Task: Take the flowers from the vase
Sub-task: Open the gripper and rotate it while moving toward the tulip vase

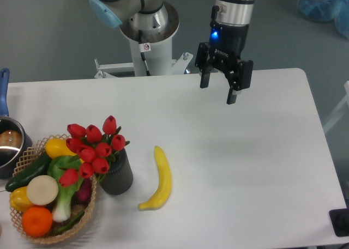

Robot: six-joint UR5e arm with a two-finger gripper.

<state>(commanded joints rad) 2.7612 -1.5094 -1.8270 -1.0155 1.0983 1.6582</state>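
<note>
the flowers (94, 149) stood in the vase (116, 174) near the front left of the table (256, 162), leaning left so that the red buds hung over the rim of the wicker basket (32, 151) just beside it. a banana (158, 179) lay to the right of the vase, close by but not touching. the gripper (219, 91) hung high over the far side of the table, well apart from the flowers, its fingers spread and holding nothing.

the bunch looked light, with thin stems and leaves that would likely bend and buds that could crush or slip under a hard squeeze. the best hold seemed to be low on the gathered stems, just above the mouth of the vase, then a straight lift. the vase itself looked small and light, so it might rise or tip with the stems.

white lettering ran along the gripper's black body, too small to read, and a small red and white sticker on the robot's base could not be made out either.
</note>
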